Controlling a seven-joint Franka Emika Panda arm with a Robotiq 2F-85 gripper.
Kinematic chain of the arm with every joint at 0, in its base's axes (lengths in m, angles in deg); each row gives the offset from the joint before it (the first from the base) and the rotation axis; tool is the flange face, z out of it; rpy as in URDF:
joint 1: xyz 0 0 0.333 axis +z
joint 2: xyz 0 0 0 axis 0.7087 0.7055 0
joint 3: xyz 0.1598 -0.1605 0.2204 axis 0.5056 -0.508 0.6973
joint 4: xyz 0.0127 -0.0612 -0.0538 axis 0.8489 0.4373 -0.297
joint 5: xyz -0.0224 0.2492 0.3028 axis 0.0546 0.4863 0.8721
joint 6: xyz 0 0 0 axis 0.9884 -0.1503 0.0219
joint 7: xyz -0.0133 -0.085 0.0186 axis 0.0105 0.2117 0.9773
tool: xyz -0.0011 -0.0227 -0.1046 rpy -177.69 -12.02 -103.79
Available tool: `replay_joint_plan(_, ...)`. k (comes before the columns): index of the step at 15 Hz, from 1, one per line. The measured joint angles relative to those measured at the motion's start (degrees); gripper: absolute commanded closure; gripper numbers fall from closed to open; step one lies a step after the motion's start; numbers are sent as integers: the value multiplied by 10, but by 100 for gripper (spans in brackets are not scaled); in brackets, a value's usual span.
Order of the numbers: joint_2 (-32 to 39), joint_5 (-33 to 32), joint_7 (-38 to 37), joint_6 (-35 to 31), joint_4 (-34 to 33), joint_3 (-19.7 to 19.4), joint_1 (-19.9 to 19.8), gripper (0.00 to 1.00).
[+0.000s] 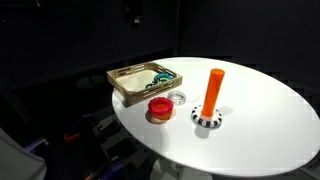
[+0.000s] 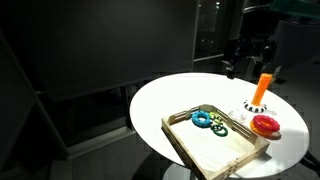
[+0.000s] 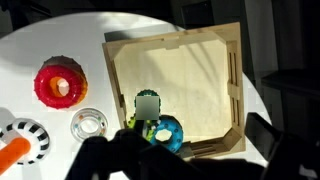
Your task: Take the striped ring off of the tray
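Near one tray (image 2: 205, 148) rim the striped ring (image 2: 218, 129) is seen, bare board beside it; jaws are spread wide open

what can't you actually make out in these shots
- gripper: black on a dark background, open or shut unclear in exterior view 1.
- striped ring: stripes too small in both exterior views; partly covered by the gripper in the wrist view.
- orange peg: cut off by the wrist view's left edge.

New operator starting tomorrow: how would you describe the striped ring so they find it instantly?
On the round white table lies a wooden tray. Rings sit by its rim nearest the orange peg. The striped ring is the dark-and-light banded one beside the plain blue ring.
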Motion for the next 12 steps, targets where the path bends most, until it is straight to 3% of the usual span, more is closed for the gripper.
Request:
replay_joint_plan(7, 96, -132, -127, -102, -17, -4, 1, 0)
replay_joint_plan(12, 110, -144, -144, -105, -24, -7, 4, 0)
